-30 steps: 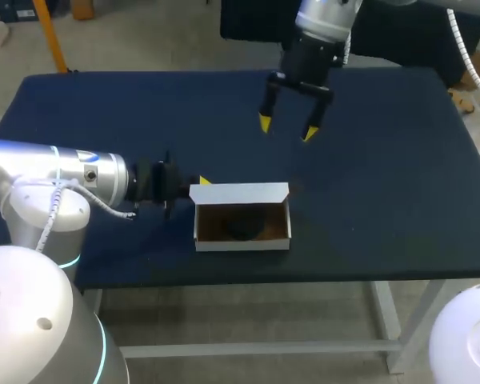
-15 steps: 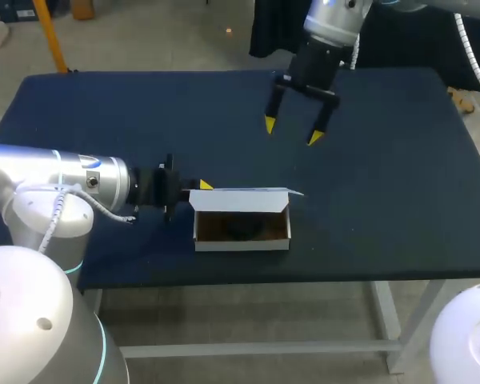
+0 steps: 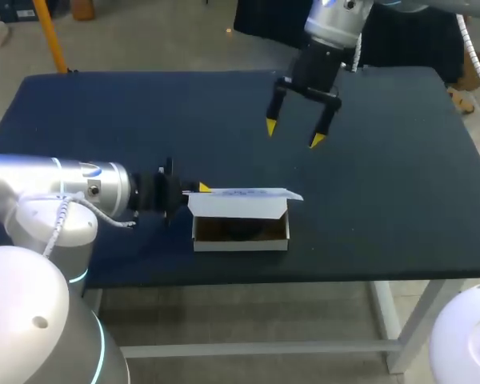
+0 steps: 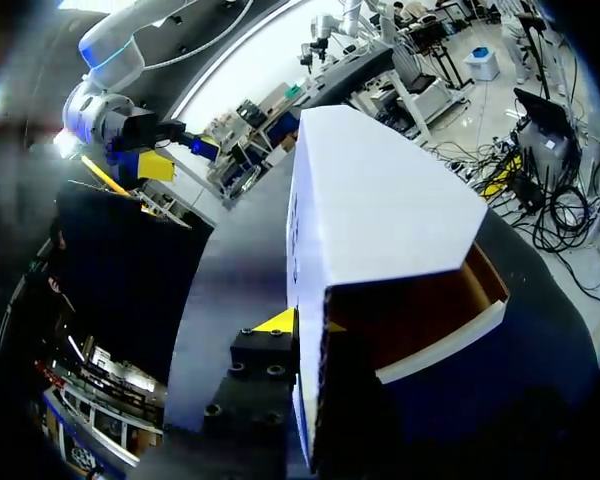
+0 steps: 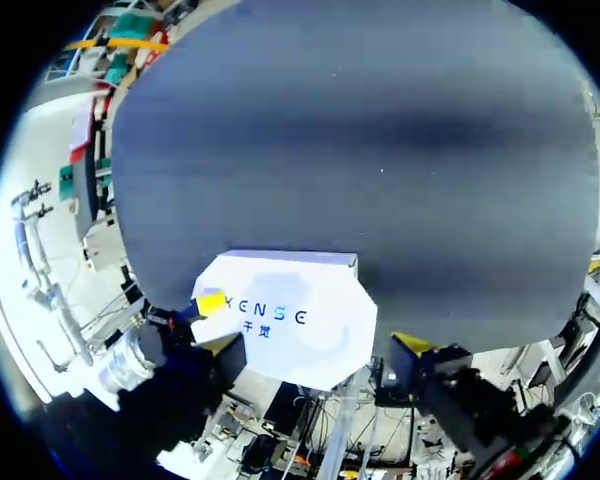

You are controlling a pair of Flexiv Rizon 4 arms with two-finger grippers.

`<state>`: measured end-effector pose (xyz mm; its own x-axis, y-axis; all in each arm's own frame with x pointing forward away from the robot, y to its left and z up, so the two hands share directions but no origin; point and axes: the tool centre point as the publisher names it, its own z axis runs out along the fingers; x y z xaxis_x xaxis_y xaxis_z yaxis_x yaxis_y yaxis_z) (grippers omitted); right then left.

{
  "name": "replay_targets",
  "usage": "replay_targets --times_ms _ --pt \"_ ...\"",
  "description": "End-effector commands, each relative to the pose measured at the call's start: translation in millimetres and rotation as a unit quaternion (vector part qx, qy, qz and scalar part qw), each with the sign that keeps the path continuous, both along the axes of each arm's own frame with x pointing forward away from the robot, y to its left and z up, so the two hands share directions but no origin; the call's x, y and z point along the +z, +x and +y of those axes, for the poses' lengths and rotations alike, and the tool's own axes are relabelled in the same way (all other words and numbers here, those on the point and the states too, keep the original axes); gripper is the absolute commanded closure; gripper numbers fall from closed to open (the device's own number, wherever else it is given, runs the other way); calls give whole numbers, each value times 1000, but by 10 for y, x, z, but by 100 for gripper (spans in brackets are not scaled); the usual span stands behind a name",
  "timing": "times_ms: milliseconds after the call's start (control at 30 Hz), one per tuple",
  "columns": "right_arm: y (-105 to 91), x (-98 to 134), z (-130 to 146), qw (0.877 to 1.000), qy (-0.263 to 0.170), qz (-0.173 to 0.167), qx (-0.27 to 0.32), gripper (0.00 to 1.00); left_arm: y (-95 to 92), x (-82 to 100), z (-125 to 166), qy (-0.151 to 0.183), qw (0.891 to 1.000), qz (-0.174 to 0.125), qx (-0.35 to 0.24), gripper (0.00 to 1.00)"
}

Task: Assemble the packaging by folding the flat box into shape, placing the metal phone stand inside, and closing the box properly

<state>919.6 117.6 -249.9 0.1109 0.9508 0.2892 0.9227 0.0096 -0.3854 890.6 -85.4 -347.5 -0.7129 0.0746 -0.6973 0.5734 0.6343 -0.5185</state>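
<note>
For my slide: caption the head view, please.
Left gripper beside the white box, lid partly closed; right gripper open above the table.

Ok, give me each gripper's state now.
Left gripper: at the white box, at its end; state cannot be told.
Right gripper: open, holding nothing.

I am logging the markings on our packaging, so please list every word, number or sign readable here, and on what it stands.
Box lid, right wrist view: one line of dark spaced capitals, a brand mark, not quoted here; the smaller line under it is two Chinese characters, 千觉.
Same lid, head view: a blurred bluish streak, unreadable.
No other print shows.
</note>
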Motion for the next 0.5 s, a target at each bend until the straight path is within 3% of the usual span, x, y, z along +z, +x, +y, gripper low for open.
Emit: replay_targets --times_ms 33,233,300,367,500 --pt "-118 -17 66 1000 -6 -4 8 0 -58 -97 28 -1 1000 -6 3 100" --pt "-327 -122 49 999 9 -27 31 3 -74 -129 28 2 1000 -9 3 100" --pt "-388 -191 33 999 12 -34 35 33 -80 -136 33 2 1000 -11 3 100" --pt "-426 -245 14 999 16 -32 35 51 -85 -141 36 3 1000 -13 4 100" --pt "-505 -346 -17 999 24 -29 34 57 -92 -149 35 3 1000 -18 5 100"
